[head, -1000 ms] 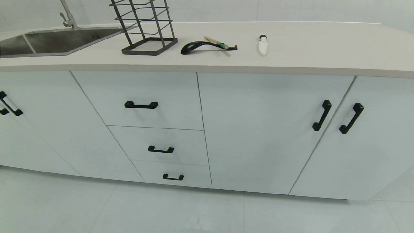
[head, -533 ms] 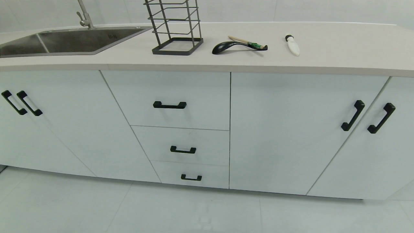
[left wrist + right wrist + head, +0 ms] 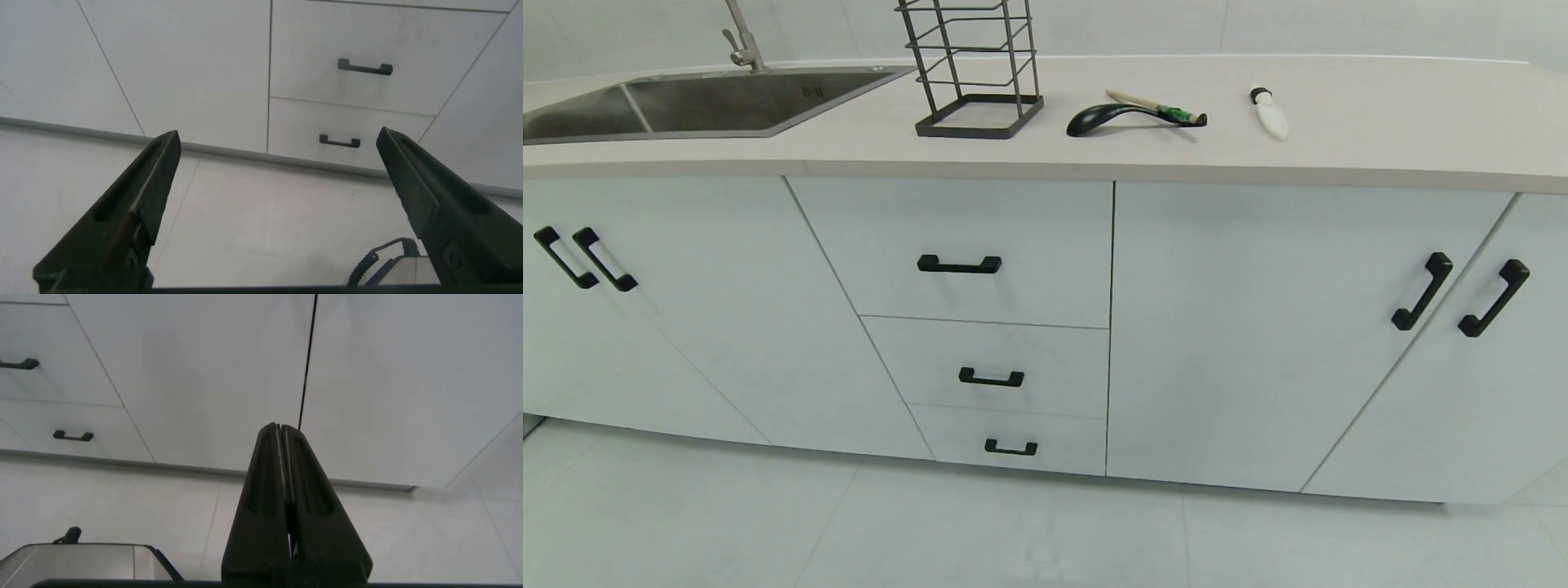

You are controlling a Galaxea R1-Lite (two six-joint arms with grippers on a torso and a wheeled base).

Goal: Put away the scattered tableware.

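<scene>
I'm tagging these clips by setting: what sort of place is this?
Most likely a kitchen: a steel sink with a tap is set in the countertop, white drawers sit below, and a black spoon lies on top.

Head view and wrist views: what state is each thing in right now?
Drawers: all three shut.
Cabinet doors: shut.
Wire rack: upright.
Black spoon: lying on countertop.
Wooden stick: lying by spoon handle.
White utensil: lying on countertop.
Left pincer: open.
Right pincer: shut, empty.
</scene>
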